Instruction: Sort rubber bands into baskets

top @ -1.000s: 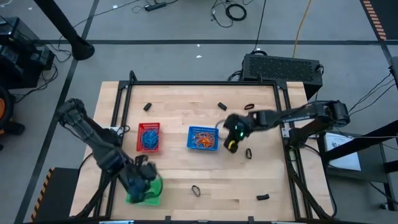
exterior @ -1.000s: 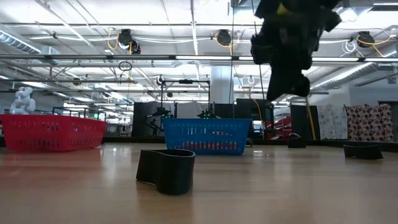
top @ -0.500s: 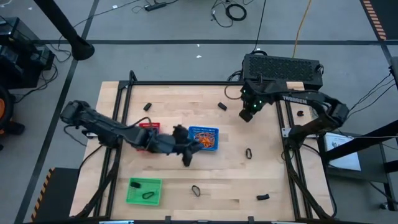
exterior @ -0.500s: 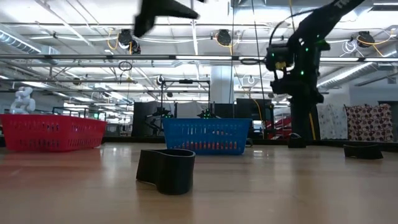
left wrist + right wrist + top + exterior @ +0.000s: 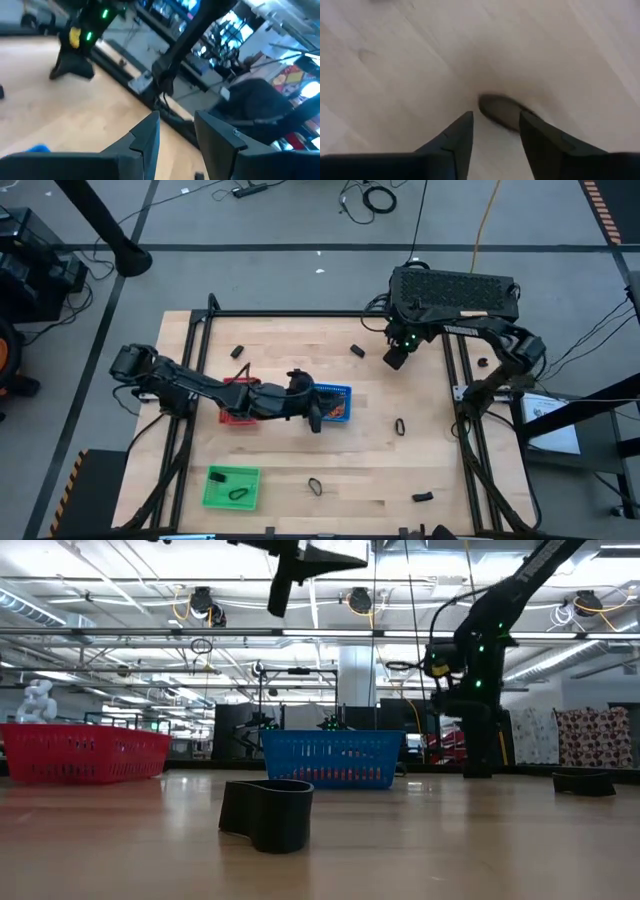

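One red basket (image 5: 238, 416) lies half-hidden beneath the left arm.

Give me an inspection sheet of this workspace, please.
Surface: wooden table.
Job's things: red basket, blue basket, green basket holding a black band; loose black bands scattered.
Clutter: nothing seen.
Grippers: left gripper open, empty, high above the blue basket; right gripper open over a band near the far right edge.
Cables: on the floor.
Surroundings: black case behind the table.
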{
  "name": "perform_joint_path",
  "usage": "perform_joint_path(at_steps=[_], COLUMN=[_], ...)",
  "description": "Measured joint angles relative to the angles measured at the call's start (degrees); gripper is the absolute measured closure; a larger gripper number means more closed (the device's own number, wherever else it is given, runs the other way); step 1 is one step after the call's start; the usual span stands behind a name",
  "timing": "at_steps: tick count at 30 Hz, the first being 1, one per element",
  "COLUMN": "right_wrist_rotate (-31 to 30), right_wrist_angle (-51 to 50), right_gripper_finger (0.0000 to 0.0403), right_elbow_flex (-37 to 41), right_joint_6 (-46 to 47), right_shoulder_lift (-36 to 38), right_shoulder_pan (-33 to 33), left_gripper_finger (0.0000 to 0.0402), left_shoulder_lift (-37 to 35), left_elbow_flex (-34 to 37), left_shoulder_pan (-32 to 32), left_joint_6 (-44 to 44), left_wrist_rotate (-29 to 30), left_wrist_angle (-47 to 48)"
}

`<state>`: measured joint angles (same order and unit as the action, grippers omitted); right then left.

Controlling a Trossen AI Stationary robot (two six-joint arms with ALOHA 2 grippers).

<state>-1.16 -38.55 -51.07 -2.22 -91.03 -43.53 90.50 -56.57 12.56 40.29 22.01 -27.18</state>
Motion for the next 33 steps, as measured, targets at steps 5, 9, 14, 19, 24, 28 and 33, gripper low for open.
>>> perform_joint_path(at_steps=[5,9,14,19,24,28,33], right_wrist_rotate=[4.18,4.16,4.64,12.92,25.19,26.88,25.36], right_wrist_angle=[2.05,1.89,2.38,1.04,6.44,15.24,31.12], right_gripper_finger=[0.0241,0.0290,0.0391,0.0400,0.0401,0.0402,0.0402], right_elbow_flex=[-0.11,-0.22,0.21,0.22,0.22,0.20,0.11], right_joint_6=[1.89,3.80,5.11,9.27,18.19,27.13,37.70], right_shoulder_lift=[-5.58,-7.09,-3.86,4.09,13.45,19.32,22.17], right_shoulder_pan=[-0.72,-0.79,-0.44,2.98,11.48,20.39,30.02], left_gripper_finger=[0.0272,0.0272,0.0272,0.0272,0.0272,0.0272,0.0272], left_shoulder_lift=[-0.01,-0.15,-0.43,-0.39,-0.37,-0.35,0.01], left_elbow_flex=[2.53,8.39,15.18,19.85,19.55,18.42,16.80], left_shoulder_pan=[3.76,5.51,4.16,1.82,1.66,1.71,1.68], left_joint_6=[-2.17,-1.76,4.03,8.60,5.82,1.28,-8.29], left_wrist_rotate=[12.66,13.06,11.39,13.55,10.73,10.33,9.37], left_wrist_angle=[-9.30,-19.31,-29.19,-31.06,-29.42,-27.34,-27.73])
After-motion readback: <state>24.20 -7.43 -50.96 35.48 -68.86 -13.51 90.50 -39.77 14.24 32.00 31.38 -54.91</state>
